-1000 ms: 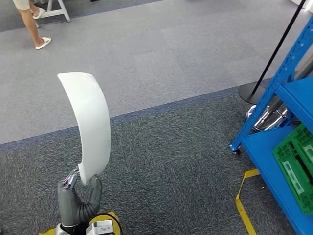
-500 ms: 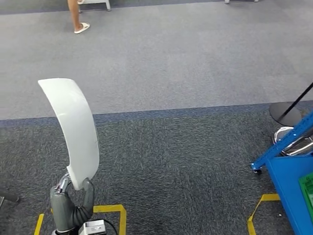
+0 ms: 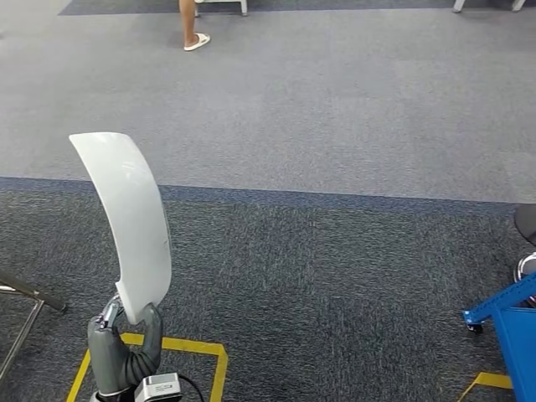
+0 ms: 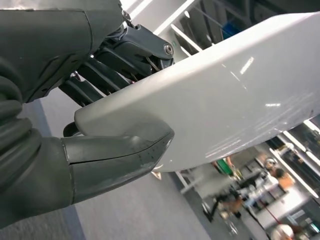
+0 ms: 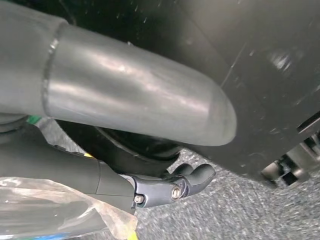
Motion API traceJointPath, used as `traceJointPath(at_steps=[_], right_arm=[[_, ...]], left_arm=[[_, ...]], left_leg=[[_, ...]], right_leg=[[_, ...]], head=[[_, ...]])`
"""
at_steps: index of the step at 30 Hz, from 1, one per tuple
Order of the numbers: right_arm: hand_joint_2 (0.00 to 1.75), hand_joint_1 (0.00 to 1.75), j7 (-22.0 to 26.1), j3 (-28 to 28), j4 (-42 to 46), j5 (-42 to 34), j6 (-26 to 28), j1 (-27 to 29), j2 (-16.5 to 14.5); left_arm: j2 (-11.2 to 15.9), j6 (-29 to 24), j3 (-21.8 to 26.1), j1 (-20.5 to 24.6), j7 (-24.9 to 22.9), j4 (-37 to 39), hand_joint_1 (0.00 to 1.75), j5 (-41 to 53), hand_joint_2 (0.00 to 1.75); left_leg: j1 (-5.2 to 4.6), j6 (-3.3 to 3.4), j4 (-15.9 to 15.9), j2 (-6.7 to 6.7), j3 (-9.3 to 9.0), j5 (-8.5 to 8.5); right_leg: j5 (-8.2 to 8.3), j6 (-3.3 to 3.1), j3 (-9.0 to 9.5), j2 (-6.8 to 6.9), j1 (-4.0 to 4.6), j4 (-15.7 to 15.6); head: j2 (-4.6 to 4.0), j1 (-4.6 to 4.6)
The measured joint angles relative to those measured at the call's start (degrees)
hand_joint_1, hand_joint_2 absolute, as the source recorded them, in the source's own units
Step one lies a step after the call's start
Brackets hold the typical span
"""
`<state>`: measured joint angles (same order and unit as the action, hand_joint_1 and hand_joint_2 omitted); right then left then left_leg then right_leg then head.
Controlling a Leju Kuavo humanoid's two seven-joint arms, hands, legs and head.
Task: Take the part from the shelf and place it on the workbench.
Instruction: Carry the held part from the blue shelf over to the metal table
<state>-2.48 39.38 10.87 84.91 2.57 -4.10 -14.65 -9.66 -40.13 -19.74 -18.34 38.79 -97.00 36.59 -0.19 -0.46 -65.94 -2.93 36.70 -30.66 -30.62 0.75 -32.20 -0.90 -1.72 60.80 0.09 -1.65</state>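
Across the last second the whole head view has swung: the blue shelf (image 3: 506,322), which stood large on the right, now shows as a corner at the far right edge, and the person's foot (image 3: 197,40) has slid across the far carpet. This is camera motion, so the robot is judged to be turning away from the shelf. The part keeps the same place relative to the hand throughout.

The left hand (image 3: 121,347) is clamped on the lower end of the white curved part (image 3: 134,226), thumb (image 4: 117,157) pressed on one face and the darker fingers (image 4: 124,52) on the other. The part stands upright above the hand, arching up and away from it. The pick from the shelf appears complete; the carry to the workbench is in progress, and only a leg of the workbench is visible yet.

The right hand (image 5: 166,187) hangs low beside the robot's body above the carpet, fingers curled inward; clear plastic lies close by it, and whether the hand holds it cannot be told.

Around the left hand: yellow floor tape (image 3: 189,347) just beyond it, and a grey metal leg (image 3: 28,297) off to its outer side, which could obstruct a further turn that way. The person is well apart.
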Motion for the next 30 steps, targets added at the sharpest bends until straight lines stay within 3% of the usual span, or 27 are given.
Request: traceJointPath(at_steps=[2,3,4,6,8,10,12,14,16,18,19,20,21,23,25,27,28,30], right_arm=[[0.00,0.00,0.0,0.0,0.0,0.0,0.0,0.1,0.0],[0.00,0.00,0.0,0.0,0.0,0.1,-0.1,0.2,0.0],[0.00,0.00,0.1,0.0,0.0,0.1,0.0,0.2,0.0],[0.00,0.00,0.5,0.0,0.0,0.3,0.1,0.1,0.0],[0.00,0.00,0.9,-0.1,0.0,0.5,0.3,0.1,0.0],[0.00,0.00,1.2,-0.1,0.0,0.7,0.4,0.0,0.0],[0.00,0.00,1.2,-0.3,0.0,0.8,0.4,-0.2,0.0],[0.00,0.00,1.3,-0.6,0.0,0.9,0.4,-0.5,0.0],[0.00,0.00,1.3,-0.8,0.0,0.9,0.4,-0.6,0.0],[0.00,0.00,1.3,-0.9,0.0,0.7,0.5,-0.4,0.0],[0.00,0.00,1.2,-0.9,0.1,0.6,0.6,-0.2,0.1],[0.00,0.00,1.1,-0.9,0.1,0.5,0.6,-0.2,0.1],[0.00,0.00,1.1,-0.9,0.1,0.5,0.7,-0.2,0.2],[0.00,0.00,1.0,-0.8,0.0,0.5,0.6,-0.1,0.2],[0.00,0.00,1.0,-0.9,0.0,0.6,0.6,-0.1,0.2],[0.00,0.00,0.9,-0.9,0.0,0.7,0.6,0.0,0.1],[0.00,0.00,0.9,-0.9,0.0,0.7,0.6,0.0,0.1],[0.00,0.00,0.9,-0.9,0.1,0.7,0.6,-0.2,-0.1]], left_arm=[[0.0,0.0,0.0,0.2,-0.1,0.1,1.75,0.0,1.75],[0.0,0.0,0.0,0.3,-0.1,0.2,1.75,-0.1,1.75],[0.0,0.0,0.0,0.3,-0.2,0.3,1.75,-0.1,1.75],[0.0,0.0,0.0,0.3,-0.2,0.4,1.75,-0.1,1.75],[0.0,0.0,-0.1,0.4,-0.2,0.5,1.75,-0.2,1.75],[0.0,0.0,-0.1,0.5,-0.3,0.5,1.75,-0.2,1.75],[0.0,0.0,-0.1,0.4,-0.3,0.5,1.75,-0.3,1.75],[-0.1,0.0,-0.1,0.4,-0.3,0.5,1.75,-0.3,1.75],[-0.1,0.0,-0.2,0.6,-0.3,0.5,1.75,-0.3,1.75],[-0.1,0.0,-0.2,0.7,-0.3,0.6,1.75,-0.3,1.75],[-0.1,0.0,-0.2,0.7,-0.3,0.7,1.75,-0.3,1.75],[-0.1,0.0,-0.2,0.7,-0.3,0.8,1.75,-0.3,1.75],[-0.1,0.0,-0.2,0.7,-0.3,0.9,1.75,-0.3,1.75],[-0.1,0.0,-0.2,0.7,-0.5,0.9,1.75,-0.5,1.75],[-0.1,0.0,-0.2,0.8,-0.6,0.9,1.75,-0.7,1.75],[0.0,0.0,-0.1,0.8,-0.7,0.9,1.75,-0.9,1.75],[0.0,0.0,-0.1,0.8,-0.8,0.9,1.75,-1.0,1.75],[0.1,0.0,-0.1,0.9,-0.8,0.9,1.75,-1.0,1.75]], left_leg=[[0.20,-0.39,-6.8,1.87,3.36,-2.70],[0.29,-0.43,-8.9,2.15,4.45,-3.02],[0.35,-0.37,-9.0,2.30,4.66,-2.26],[0.24,0.19,-3.6,3.14,2.29,1.64],[-0.50,1.11,2.8,5.81,-0.81,4.00],[-1.22,1.69,5.1,7.34,-1.80,3.73],[-1.20,1.98,5.8,6.27,-1.98,3.77],[-0.79,2.31,6.9,4.97,-2.68,4.05],[-0.50,2.61,7.3,3.67,-3.14,4.15],[-0.50,2.86,7.3,2.15,-3.18,4.04],[-0.52,2.90,7.3,1.30,-3.24,3.99],[-0.52,2.89,7.3,0.39,-3.34,3.94],[-0.49,2.78,7.2,-0.50,-3.48,3.86],[-0.44,2.35,6.8,-2.08,-3.52,3.56],[-0.38,1.77,6.5,-3.29,-3.22,3.41],[-0.25,1.28,6.5,-4.39,-3.00,3.48],[-0.28,1.02,6.2,-4.05,-2.87,3.28],[-0.29,0.32,2.8,-1.35,-1.35,1.41]], right_leg=[[-0.25,-0.36,0.21,1.67,0.17,-0.1],[-0.41,-0.45,0.30,2.48,0.24,-0.1],[-0.58,-0.50,0.44,3.23,0.31,-0.1],[-1.00,-0.42,0.97,4.57,0.44,-0.1],[-1.44,-0.13,1.40,5.75,0.65,-0.2],[-1.69,0.29,1.74,6.93,0.82,-0.5],[-1.92,0.79,2.32,7.89,0.86,-0.9],[-2.85,1.26,2.08,5.72,0.74,0.2],[-5.21,1.45,-0.78,2.32,0.63,5.5],[-7.02,1.52,-4.91,1.24,0.69,11.9],[-6.56,1.54,-6.12,1.08,0.73,13.1],[-5.04,1.52,-6.30,0.93,0.76,12.3],[-2.67,1.47,-5.44,0.47,0.73,9.5],[0.73,1.28,-2.69,-1.93,0.47,2.7],[1.21,0.98,-1.06,-3.55,0.38,-0.4],[1.17,0.51,-0.63,-2.69,0.37,-0.7],[1.17,0.24,-0.42,-2.10,0.28,-0.8],[1.06,-0.30,0.09,-0.66,0.03,-1.1]], head=[[0.00,-0.23],[0.00,-0.26],[0.01,-0.26],[0.01,-0.27],[0.00,-0.31],[0.00,-0.36],[0.01,-0.41],[0.01,-0.30],[0.01,0.02],[0.01,0.16],[0.01,0.15],[0.01,0.18],[0.01,0.21],[0.01,0.23],[0.01,0.19],[0.01,0.19],[0.01,0.14],[0.02,-0.47]])
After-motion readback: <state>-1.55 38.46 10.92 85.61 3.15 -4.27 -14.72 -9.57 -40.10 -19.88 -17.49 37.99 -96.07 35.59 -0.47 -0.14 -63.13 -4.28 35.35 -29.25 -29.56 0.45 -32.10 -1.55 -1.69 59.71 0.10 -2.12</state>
